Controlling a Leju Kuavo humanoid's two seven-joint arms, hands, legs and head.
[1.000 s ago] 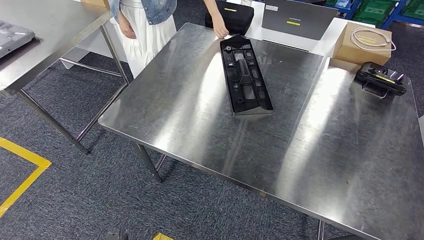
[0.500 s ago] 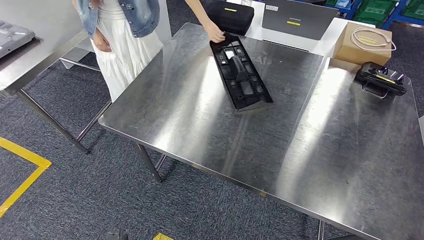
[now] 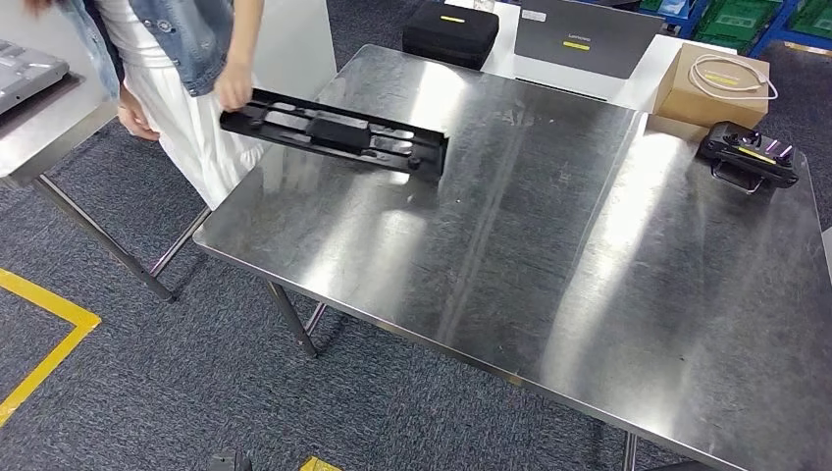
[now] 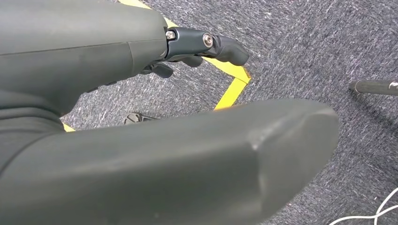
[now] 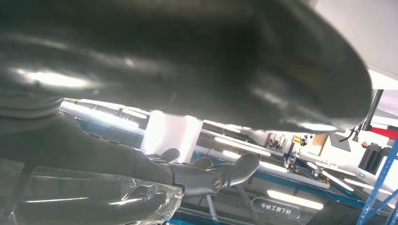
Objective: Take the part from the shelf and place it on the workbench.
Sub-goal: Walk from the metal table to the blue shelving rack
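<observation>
The part (image 3: 334,130) is a long black plastic panel with cut-outs. A person (image 3: 186,49) at the far left corner of the steel workbench (image 3: 549,255) holds it by one end in a hand (image 3: 234,95), lifted level just above the bench's far left area. My left hand (image 4: 117,56) hangs over the grey carpet with its fingers (image 4: 206,44) apart and nothing in it. In the right wrist view my right hand (image 5: 187,176) holds nothing, its fingers stretched out.
At the bench's far edge stand a black case (image 3: 449,32), a grey laptop (image 3: 587,37) and a cardboard box (image 3: 711,83) with a coiled cable. A black device (image 3: 748,155) lies at the bench's right. A second steel table (image 3: 88,59) and yellow floor tape (image 3: 44,334) are to the left.
The person has lifted the black part off the middle of the bench, swung it round and carried it to the far left corner, stepping left. My hands have not entered the head view.
</observation>
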